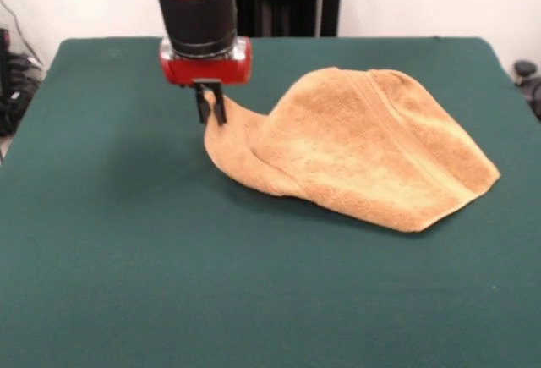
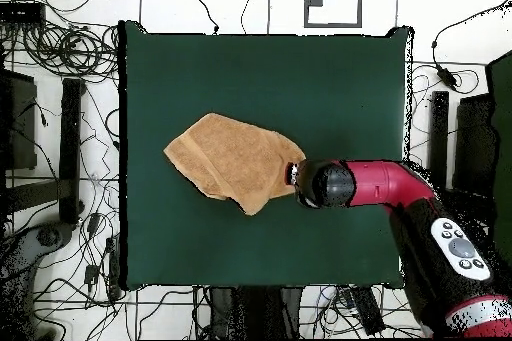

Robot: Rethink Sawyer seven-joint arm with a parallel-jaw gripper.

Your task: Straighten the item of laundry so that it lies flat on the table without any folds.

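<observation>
The towel (image 1: 363, 148) lies near the middle of the green worktop (image 1: 127, 258), not yet flat: one large flap is doubled over the layer beneath it, the woven band stripe runs diagonally across the upper layer, and the outline is a rough wedge rather than a rectangle. In the front view its long axis runs from a pinched, lifted corner at the picture's left to a pointed, low corner at the right; in the overhead view the same cloth (image 2: 235, 160) spreads from the arm's end toward the picture's left. The tool (image 1: 211, 106) stands at that raised corner, its two dark fingers (image 1: 220, 110) drawn close together with a tongue of terry cloth rising up between them, so it looks clamped on the towel's corner. Everything else of the towel lies to one side of the tool, trailing away from it along the long axis and resting on the worktop. The coming move seems to turn on this: since the bulk of the cloth lies wholly to one side of the grip, drawing the held corner away from the bulk, along the long axis, would likely tension the cloth and open the fold, whereas moving toward the bulk would only pile it up further.
</observation>
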